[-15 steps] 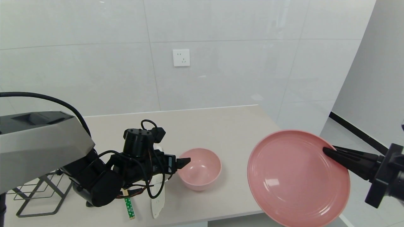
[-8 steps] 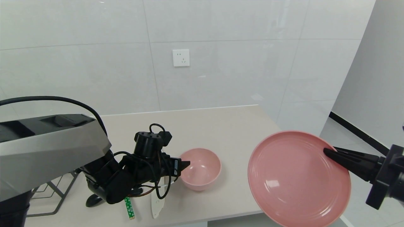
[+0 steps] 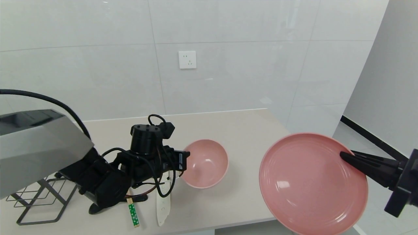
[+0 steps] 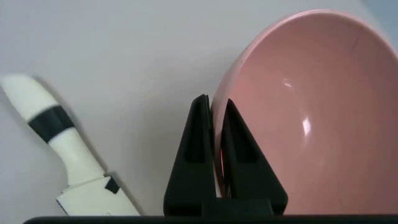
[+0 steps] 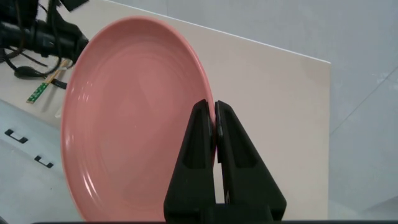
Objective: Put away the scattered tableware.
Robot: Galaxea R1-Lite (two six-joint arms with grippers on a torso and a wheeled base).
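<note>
Wire rack: dark metal frame standing on the table, well to the left of the left gripper
Chopsticks: wooden, with a green patterned end, lying on the table below the left gripper and just beside the knife
Knife: white, with a black band on its handle, lying flat on the table beneath the left gripper
Left gripper: fingers closed onto the bowl's rim, one inside the wall and one outside
Bowl: plain pink, deep and round with a glossy inside; pinched at its left rim and tipped so the opening faces up and forward; whether its underside touches the table cannot be told
Plate: large, round and pink, with faint concentric rings; held tilted, face up, in front of the table's near right corner
Right gripper: fingers clamped on the plate's right rim, one on each face
</note>
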